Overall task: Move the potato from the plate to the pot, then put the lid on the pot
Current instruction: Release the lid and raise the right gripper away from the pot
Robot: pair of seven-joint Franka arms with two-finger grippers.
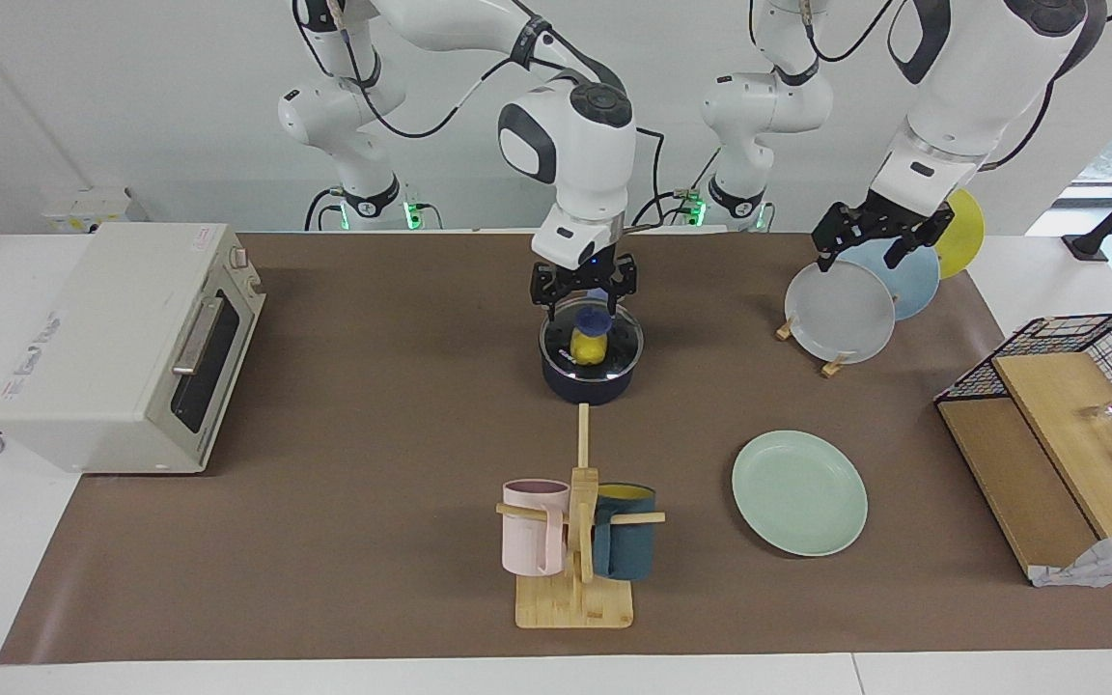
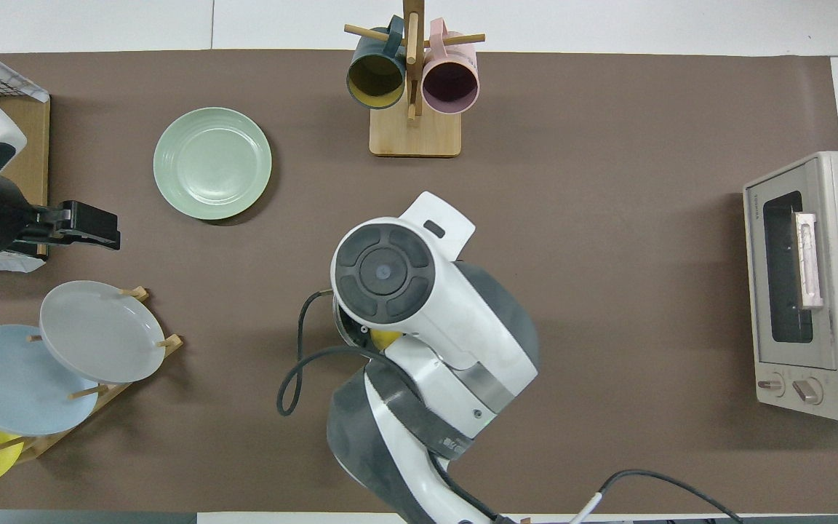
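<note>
The dark navy pot (image 1: 590,378) stands mid-table with the clear glass lid (image 1: 614,340) lying on it, blue knob (image 1: 593,317) up. Through the glass, the yellow potato (image 1: 588,347) shows inside the pot. My right gripper (image 1: 583,290) hangs open just above the knob, fingers apart and clear of it. In the overhead view the right arm covers the pot, so only a sliver of potato (image 2: 384,338) shows. The mint-green plate (image 1: 799,492) (image 2: 212,163) lies bare toward the left arm's end. My left gripper (image 1: 862,256) (image 2: 99,227) waits open over the plate rack.
A wooden rack with grey, blue and yellow plates (image 1: 841,311) stands under the left gripper. A mug tree (image 1: 577,541) with a pink and a teal mug stands farther from the robots than the pot. A toaster oven (image 1: 122,347) and a wire basket (image 1: 1077,386) sit at the table's two ends.
</note>
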